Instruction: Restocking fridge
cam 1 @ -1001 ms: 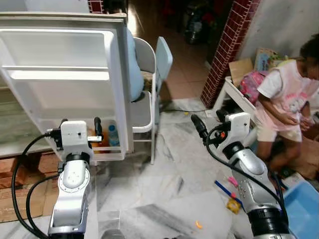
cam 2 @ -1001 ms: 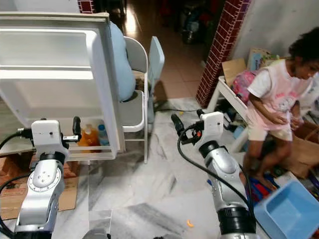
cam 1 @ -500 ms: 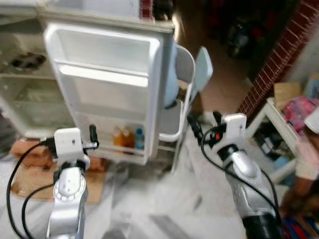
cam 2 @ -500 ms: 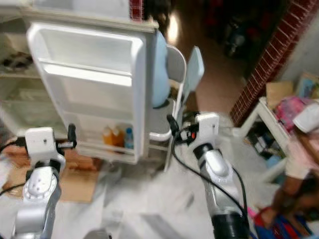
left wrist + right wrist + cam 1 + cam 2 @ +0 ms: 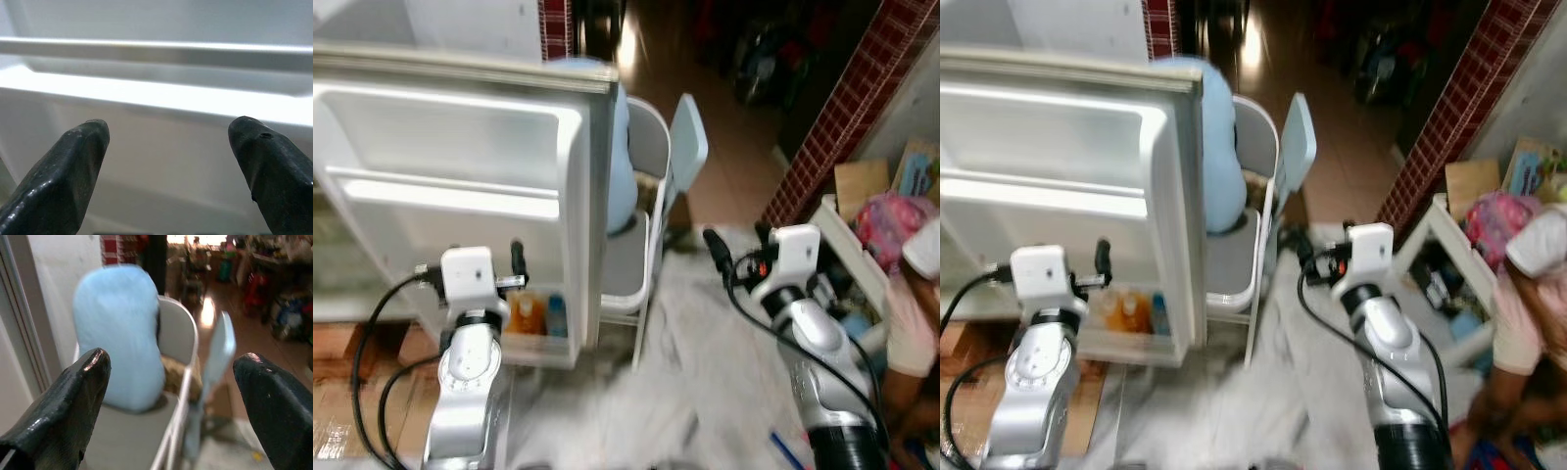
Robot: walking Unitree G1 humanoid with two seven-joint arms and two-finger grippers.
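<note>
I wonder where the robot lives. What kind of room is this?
Probably a lived-in home, near a kitchen corner: an open fridge door holding bottles, a white chair beside it, and a low table piled with bags.

Left arm (image 5: 468, 367) rises from the lower left of the head view, wrist upright, left gripper (image 5: 168, 134) with fingers (image 5: 73, 161) spread wide apart. Right arm (image 5: 818, 352) rises from the lower right, forearm angled toward the centre, right gripper (image 5: 171, 364) likewise parted, nothing between its fingers (image 5: 78, 396)
</note>
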